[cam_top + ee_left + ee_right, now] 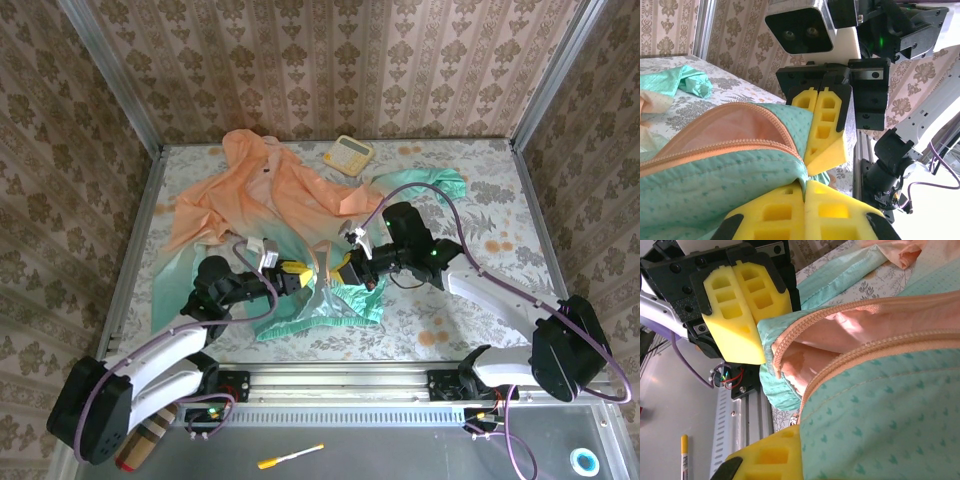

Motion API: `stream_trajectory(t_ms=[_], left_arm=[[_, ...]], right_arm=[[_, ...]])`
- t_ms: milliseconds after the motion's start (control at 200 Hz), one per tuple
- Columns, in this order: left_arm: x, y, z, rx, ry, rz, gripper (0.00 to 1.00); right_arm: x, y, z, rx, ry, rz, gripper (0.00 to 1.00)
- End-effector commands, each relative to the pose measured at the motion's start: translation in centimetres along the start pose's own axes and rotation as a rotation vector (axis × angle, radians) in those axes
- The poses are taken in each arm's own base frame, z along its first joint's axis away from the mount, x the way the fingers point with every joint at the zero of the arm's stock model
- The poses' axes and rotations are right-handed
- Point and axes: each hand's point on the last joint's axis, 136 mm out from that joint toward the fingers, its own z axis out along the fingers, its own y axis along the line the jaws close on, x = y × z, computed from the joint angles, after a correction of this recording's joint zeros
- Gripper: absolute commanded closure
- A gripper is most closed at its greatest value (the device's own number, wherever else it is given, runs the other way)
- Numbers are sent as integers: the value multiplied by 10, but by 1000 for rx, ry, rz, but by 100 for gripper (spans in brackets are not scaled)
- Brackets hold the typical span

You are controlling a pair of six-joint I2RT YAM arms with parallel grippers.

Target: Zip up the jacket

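The jacket point(270, 195) lies spread on the table, peach-orange at the back left and mint-teal toward the front. Its open lower front is lifted between the two arms. My left gripper point(297, 276) is shut on the teal hem point(806, 187) beside the orange zipper point(715, 147). My right gripper point(343, 268) faces it a few centimetres away, shut on the other teal front edge point(802, 440), and fabric hides one of its fingers. The two rows of zipper teeth point(880, 352) gape apart. A small metal zipper piece point(795, 417) sits by the right gripper's yellow finger point(770, 455).
A small yellow calculator point(348, 154) lies at the back of the table, near the jacket's sleeve. The aluminium rail point(340, 380) runs along the near edge between the arm bases. A yellow pen point(290, 457) lies on the grey surface below it. Wallpapered walls enclose three sides.
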Motion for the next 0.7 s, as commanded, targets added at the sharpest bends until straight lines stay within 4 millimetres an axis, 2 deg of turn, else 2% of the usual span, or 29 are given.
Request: stream_trajectory(t_ms=[0,330,695], left_arm=[[-2,-10,0,54,-17,57,100],[4,-2,5,53,-9,4,100],[7,9,4,38,-28,-71,100]], right_arm=[[-11,0,-1,-31,-27,-80,100],[-17,-7,3,-45,-61,-110,100],[-15,-13,3,-4,-56,-134,100]])
